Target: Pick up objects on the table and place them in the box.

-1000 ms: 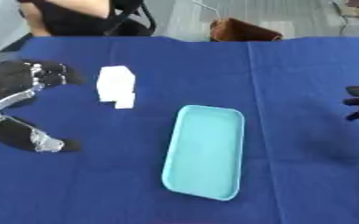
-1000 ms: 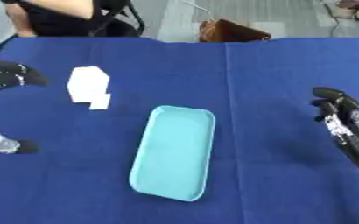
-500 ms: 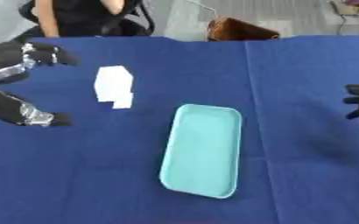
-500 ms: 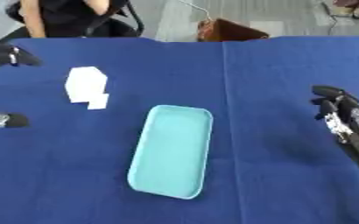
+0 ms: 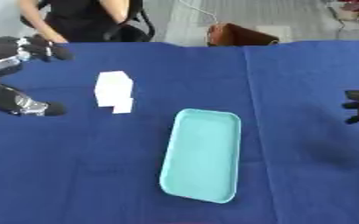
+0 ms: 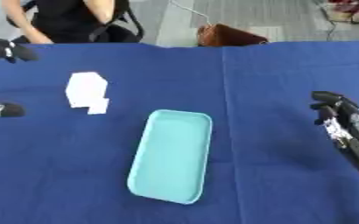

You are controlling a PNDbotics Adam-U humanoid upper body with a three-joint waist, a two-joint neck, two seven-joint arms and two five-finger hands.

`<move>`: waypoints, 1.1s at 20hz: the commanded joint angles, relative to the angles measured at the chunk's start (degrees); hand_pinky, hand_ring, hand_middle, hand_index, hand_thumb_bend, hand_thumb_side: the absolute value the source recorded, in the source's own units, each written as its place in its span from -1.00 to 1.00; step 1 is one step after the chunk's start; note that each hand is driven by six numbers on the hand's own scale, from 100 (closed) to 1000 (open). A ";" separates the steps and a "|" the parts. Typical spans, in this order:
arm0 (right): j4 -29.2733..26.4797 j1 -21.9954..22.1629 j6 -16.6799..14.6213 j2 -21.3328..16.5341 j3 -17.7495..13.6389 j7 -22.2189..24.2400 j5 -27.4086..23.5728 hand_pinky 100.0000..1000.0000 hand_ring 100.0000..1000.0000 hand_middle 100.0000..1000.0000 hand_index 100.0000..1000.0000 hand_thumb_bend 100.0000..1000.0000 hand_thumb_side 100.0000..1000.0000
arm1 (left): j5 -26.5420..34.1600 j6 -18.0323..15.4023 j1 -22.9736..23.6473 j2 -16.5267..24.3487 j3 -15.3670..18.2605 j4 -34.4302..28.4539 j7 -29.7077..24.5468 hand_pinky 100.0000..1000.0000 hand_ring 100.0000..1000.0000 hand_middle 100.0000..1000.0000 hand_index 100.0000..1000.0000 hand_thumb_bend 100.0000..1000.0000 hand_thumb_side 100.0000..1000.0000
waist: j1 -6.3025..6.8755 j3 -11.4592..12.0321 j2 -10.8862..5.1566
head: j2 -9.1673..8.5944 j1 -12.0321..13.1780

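The left hand [image 5: 18, 70] hangs spread and empty beside the white object [image 5: 114, 89]; closing off-centre could nudge it away from the teal box [image 5: 202, 159]; right hand [image 6: 343, 127] idles, fingers relaxed.

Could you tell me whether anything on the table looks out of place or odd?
Nothing looks spilled or damaged. The turquoise tray lies slightly askew on the blue cloth and holds nothing, while the white object sits apart to its upper left, not yet put away.
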 commanded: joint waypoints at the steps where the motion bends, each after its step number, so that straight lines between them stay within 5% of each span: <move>1: -0.98 -0.52 -0.05 -1.02 0.03 0.15 0.09 0.20 0.56 0.72 0.71 -1.00 0.74 | 1.09 -0.47 -1.65 1.97 0.07 1.39 -0.29 0.42 0.52 0.59 0.80 0.27 0.44 | -0.02 -0.11 -1.27 | -0.96 0.48; 22: -1.04 -1.22 -0.24 -0.56 0.65 0.85 -0.07 0.20 0.56 0.72 0.71 -1.00 0.75 | 2.78 -2.76 -10.24 -0.99 -4.01 7.36 -3.05 0.42 0.55 0.66 0.81 0.22 0.46 | -0.10 -1.24 -0.87 | -1.55 1.03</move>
